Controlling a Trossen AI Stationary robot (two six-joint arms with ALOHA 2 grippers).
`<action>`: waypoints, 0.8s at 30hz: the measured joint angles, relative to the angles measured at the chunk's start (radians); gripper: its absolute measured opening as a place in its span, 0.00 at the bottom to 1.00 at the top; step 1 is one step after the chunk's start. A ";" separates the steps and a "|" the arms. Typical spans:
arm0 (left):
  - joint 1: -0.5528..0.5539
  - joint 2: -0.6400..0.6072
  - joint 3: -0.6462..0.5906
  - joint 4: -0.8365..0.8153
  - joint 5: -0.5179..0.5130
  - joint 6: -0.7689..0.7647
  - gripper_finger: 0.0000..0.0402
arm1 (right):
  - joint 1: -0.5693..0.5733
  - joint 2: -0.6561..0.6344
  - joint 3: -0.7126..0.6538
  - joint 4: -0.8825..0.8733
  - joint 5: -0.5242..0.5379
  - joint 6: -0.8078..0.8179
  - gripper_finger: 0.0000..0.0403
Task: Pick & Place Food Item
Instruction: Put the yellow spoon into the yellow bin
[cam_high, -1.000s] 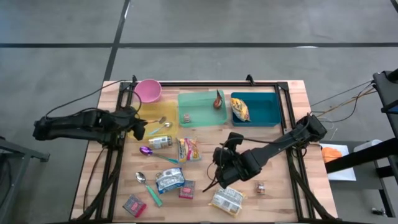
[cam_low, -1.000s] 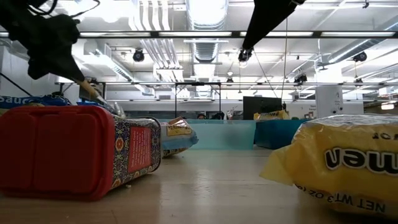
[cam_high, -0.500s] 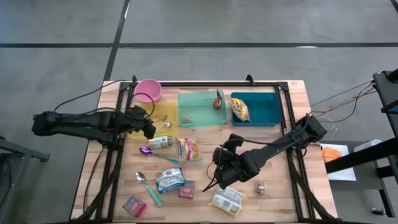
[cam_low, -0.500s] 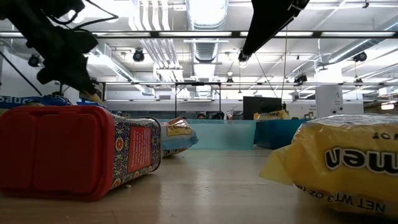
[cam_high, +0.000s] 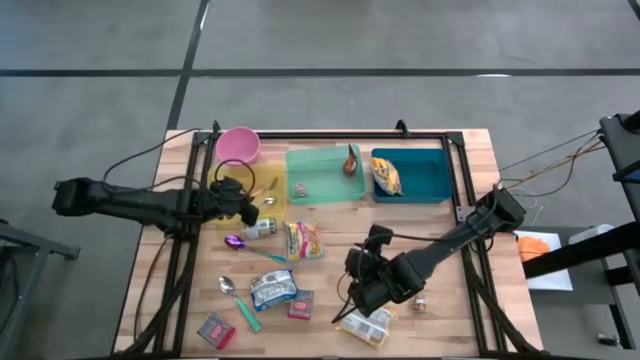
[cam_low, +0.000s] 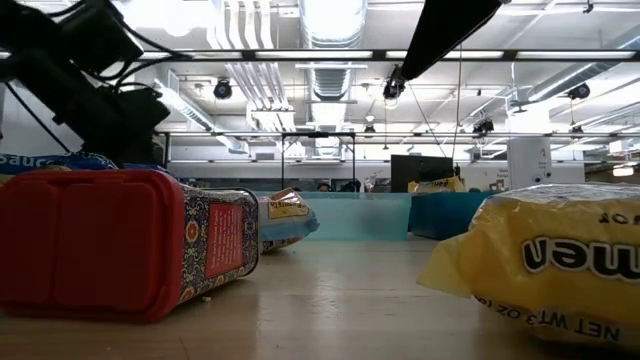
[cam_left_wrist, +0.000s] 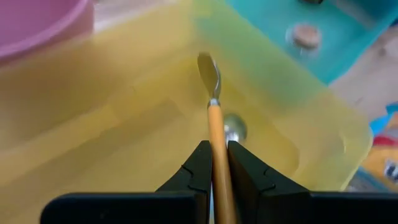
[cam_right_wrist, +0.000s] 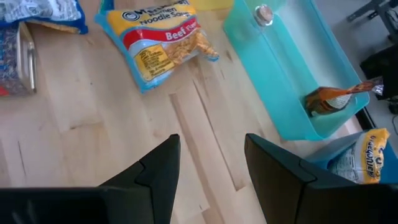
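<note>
Left wrist: spoon (cam_left_wrist: 215, 118) btwn tool (cam_left_wrist: 214, 163) fingers.

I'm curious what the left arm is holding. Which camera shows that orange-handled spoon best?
The left wrist view: the orange-handled spoon sits clamped in the left gripper, bowl over the yellow bin. The high view partly hides it under the gripper; the low and right wrist views don't show it.

pink bowl (cam_high: 238, 145), purple spoon (cam_high: 236, 242), red tin (cam_low: 120, 240)

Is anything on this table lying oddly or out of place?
Mostly loose clutter. One oddity: the left end effector pinches an orange-handled spoon over the yellow bin, where another spoon already lies.
</note>
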 joint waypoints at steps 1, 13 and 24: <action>0.000 0.000 -0.007 0.001 0.015 0.000 0.08 | 0.000 0.000 -0.002 0.000 0.000 -0.001 0.44; 0.010 0.003 -0.021 -0.015 0.201 0.000 0.08 | 0.002 0.000 -0.008 0.008 0.003 0.003 0.44; 0.032 0.003 0.013 -0.132 0.308 0.012 0.08 | 0.002 0.000 -0.008 0.055 0.002 0.002 0.44</action>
